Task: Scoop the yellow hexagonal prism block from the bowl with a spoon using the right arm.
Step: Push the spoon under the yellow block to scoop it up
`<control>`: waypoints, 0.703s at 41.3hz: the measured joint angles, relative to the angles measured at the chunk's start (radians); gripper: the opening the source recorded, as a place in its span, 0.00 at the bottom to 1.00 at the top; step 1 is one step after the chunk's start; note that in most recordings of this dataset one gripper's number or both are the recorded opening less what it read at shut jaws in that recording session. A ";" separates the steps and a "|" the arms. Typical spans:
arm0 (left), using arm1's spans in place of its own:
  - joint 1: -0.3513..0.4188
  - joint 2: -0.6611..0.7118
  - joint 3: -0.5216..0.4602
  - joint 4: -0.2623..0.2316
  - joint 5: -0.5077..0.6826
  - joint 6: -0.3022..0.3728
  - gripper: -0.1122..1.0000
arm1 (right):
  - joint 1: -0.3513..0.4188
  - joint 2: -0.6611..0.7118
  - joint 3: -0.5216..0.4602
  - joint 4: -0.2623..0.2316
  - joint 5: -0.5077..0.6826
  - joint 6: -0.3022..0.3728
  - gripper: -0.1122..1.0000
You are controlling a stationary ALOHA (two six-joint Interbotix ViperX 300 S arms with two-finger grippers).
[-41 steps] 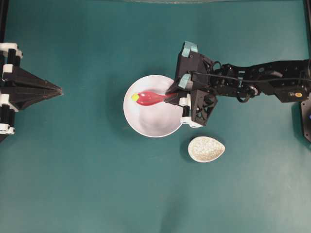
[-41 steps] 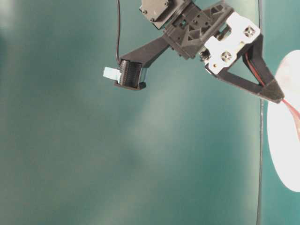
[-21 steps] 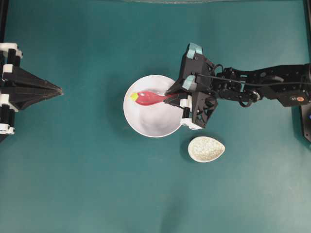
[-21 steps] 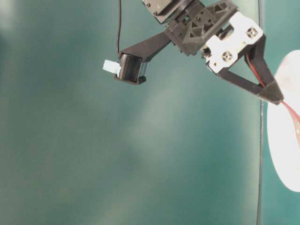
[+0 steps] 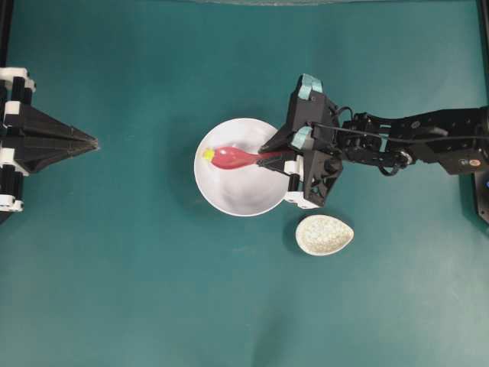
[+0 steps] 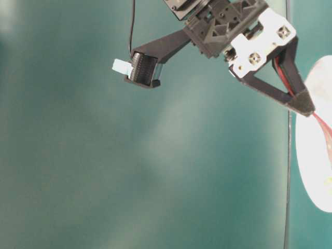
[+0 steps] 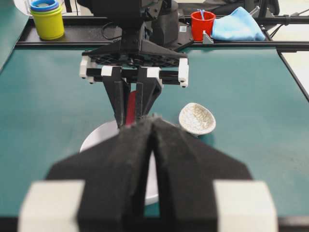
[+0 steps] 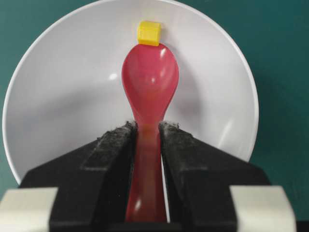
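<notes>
Spoon tip at the block — my right arm is in the bowl

My right gripper [image 8: 147, 145] pinches the red spoon [image 8: 150, 92] by its handle; the yellow hexagonal prism block [image 8: 148, 33] sits just beyond the scoop's tip, at the white bowl's [image 8: 58, 87] twelve o'clock in the wrist view. Left gripper [image 7: 153, 145] — jaws pressed together, well apart.
</notes>
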 measured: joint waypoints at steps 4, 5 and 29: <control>0.000 0.002 0.000 0.000 0.000 0.000 0.12 | -0.002 0.000 0.000 0.000 0.000 0.000 0.32; 0.000 0.000 0.000 0.000 0.000 0.000 0.12 | 0.000 0.000 0.000 0.000 0.000 0.000 0.32; 0.000 0.000 -0.002 0.000 0.000 0.000 0.12 | 0.002 0.040 -0.012 0.000 0.000 0.000 0.32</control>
